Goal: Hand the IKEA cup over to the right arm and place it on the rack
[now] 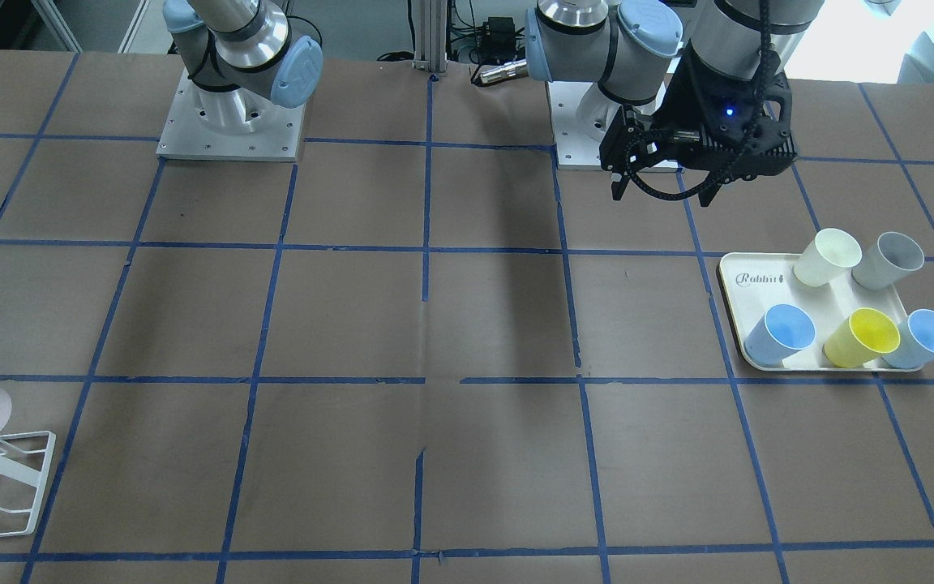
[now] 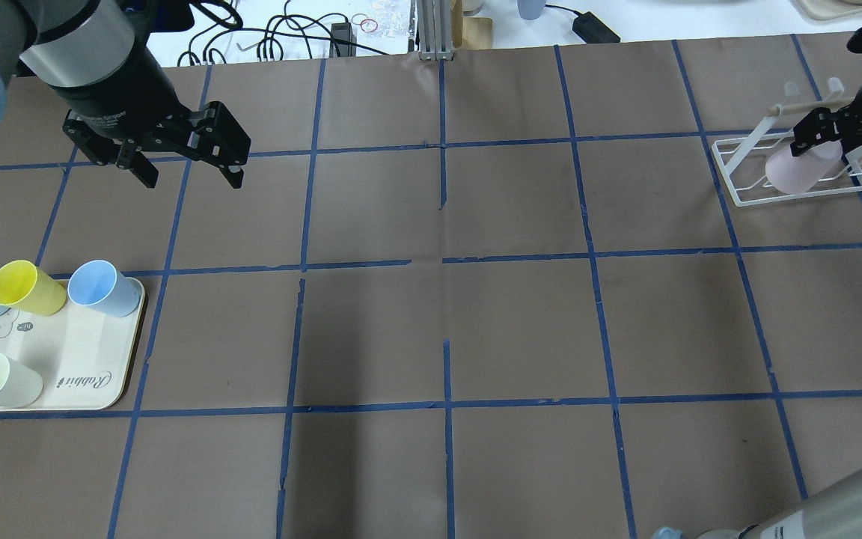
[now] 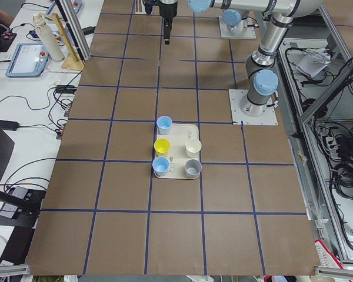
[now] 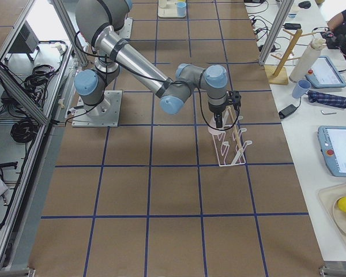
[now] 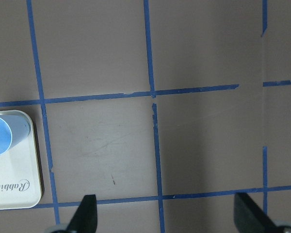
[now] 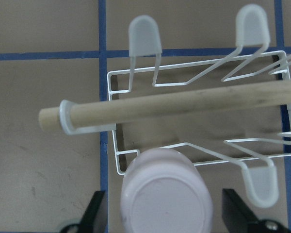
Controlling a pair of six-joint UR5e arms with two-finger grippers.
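Your brown table (image 2: 521,322), gridded in blue tape (image 2: 371,263), meets tangled cables (image 2: 289,34) at the overhead view's top, the left claw (image 2: 191,181) hangs spread and empty upper left, and the right claw (image 6: 162,218), jaws parted with gaps, straddles the upturned IKEA cup (image 6: 167,199) at the rack (image 6: 184,104), both cropped at the front view's lower-left edge.

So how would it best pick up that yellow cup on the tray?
Probably from straight above, by the rim: the yellow cup stands upright, mouth open, with blue cups close on two sides. One finger inside, one outside, on the wall facing the tray middle.
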